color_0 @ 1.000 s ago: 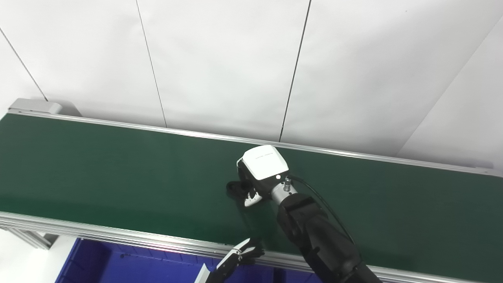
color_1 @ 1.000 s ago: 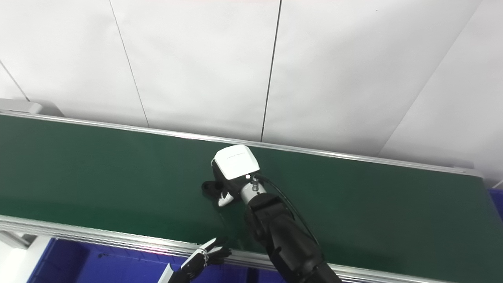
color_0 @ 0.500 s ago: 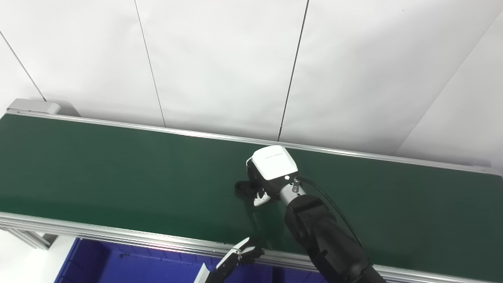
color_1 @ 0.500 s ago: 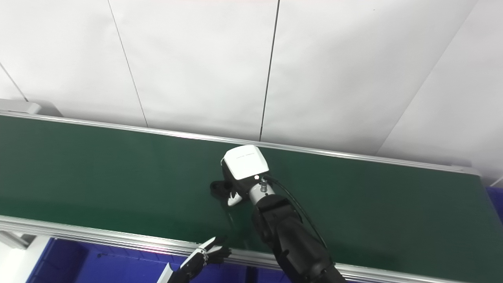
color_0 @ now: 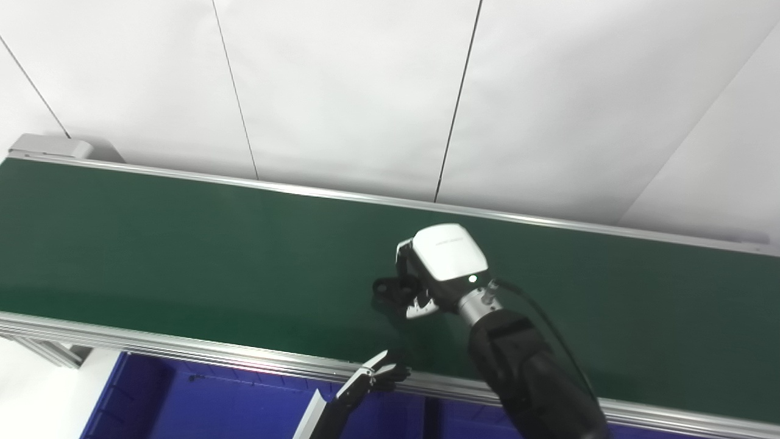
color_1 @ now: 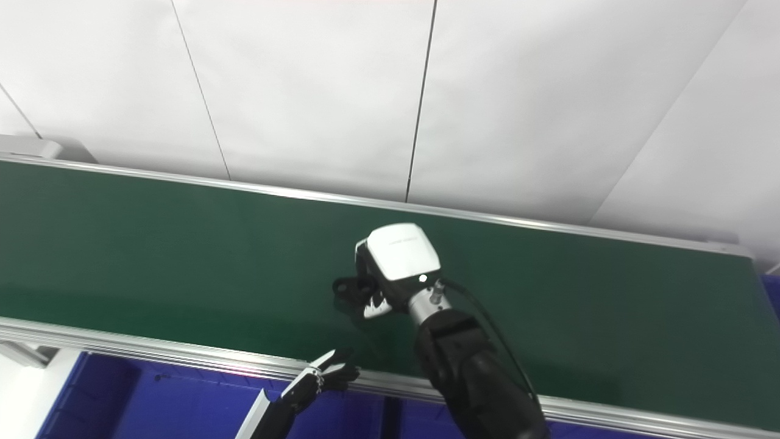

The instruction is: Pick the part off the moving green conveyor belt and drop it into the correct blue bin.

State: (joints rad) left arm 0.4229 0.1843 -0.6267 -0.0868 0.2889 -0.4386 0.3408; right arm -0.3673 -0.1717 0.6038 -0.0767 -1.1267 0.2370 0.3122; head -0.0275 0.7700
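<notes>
The right hand (color_0: pixel 426 280) sits low over the green conveyor belt (color_0: pixel 183 244), a little right of the frame's centre, its white back turned up toward the camera. Just off its left edge, touching or almost touching the fingers, lies the part (color_0: pixel 385 290), a small dark piece on the belt. Its shape is too dark to read, so I cannot tell its long axis. The fingers curl down around it, though I cannot tell if they have truly closed on it. The left hand (color_0: pixel 378 379) hovers at the belt's near rail, bottom centre, fingers drawn narrow and holding nothing, farther from the part than the right. Below it, at the lower left, shows the blue bin (color_0: pixel 183 408)
</notes>
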